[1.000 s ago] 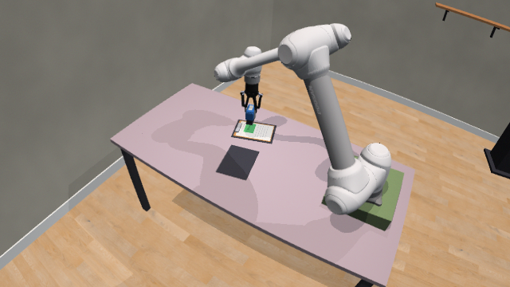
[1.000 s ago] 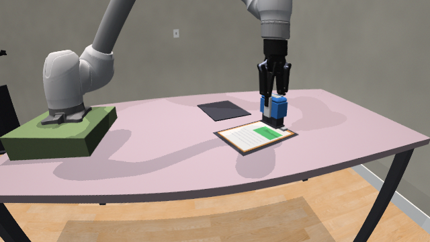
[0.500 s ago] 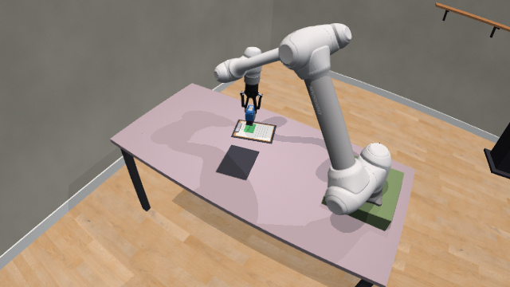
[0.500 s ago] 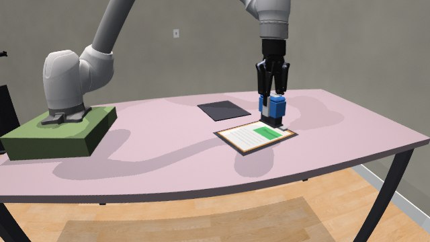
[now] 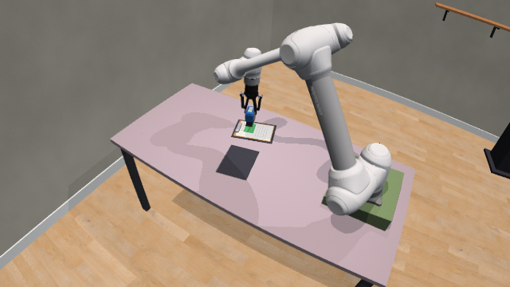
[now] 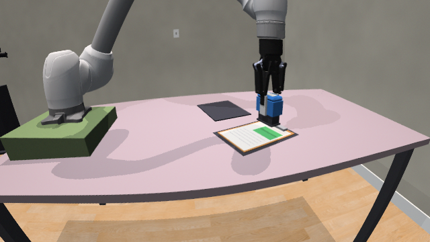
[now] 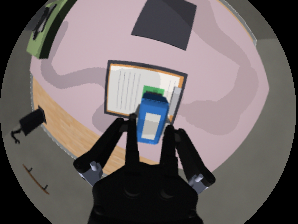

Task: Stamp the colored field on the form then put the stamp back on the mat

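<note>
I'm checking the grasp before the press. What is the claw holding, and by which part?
The claw is shut on the blue stamp, gripping its upper body from two opposite sides; the black base hangs free below, above the form.

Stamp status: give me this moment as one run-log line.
phase: stamp carried to form | gripper: shut on blue stamp | stamp: upright, at green field | contact with form: unclear | mat: stamp absent

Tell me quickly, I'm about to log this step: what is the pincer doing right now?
Pincer: closed on the blue stamp, holding it upright over the form's green field.
</note>
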Controlling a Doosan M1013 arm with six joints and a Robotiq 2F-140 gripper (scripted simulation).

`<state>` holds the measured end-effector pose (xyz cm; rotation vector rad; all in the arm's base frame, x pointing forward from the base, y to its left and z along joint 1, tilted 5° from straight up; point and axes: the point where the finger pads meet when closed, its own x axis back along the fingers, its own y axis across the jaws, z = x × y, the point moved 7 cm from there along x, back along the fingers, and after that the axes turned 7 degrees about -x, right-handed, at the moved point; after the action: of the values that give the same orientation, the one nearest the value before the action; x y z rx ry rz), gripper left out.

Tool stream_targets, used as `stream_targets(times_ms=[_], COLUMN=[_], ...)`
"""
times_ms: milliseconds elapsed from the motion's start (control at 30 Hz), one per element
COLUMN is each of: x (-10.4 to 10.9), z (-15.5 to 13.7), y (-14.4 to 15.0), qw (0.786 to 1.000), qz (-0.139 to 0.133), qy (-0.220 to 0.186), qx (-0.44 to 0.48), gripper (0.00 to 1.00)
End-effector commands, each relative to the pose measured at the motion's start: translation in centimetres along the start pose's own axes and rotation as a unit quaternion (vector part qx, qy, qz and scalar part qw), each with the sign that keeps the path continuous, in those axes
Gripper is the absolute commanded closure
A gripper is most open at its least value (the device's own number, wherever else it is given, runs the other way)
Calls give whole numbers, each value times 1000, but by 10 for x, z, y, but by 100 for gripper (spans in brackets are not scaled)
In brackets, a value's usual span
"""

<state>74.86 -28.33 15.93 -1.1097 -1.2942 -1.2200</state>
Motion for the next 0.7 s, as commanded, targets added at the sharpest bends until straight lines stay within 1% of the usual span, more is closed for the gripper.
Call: stream_targets(times_ms=[0,167,433,500,667], x=[-1,-8,-26,-26,-35], z=[0,0,0,0,0], y=[0,0,0,0,0], qw=[1000,1000,1000,1000,1000], qz=[0,0,0,0,0], qy=[0,0,0,0,0], qx=[0,0,0,0,0], gripper=[83,83,83,83,83])
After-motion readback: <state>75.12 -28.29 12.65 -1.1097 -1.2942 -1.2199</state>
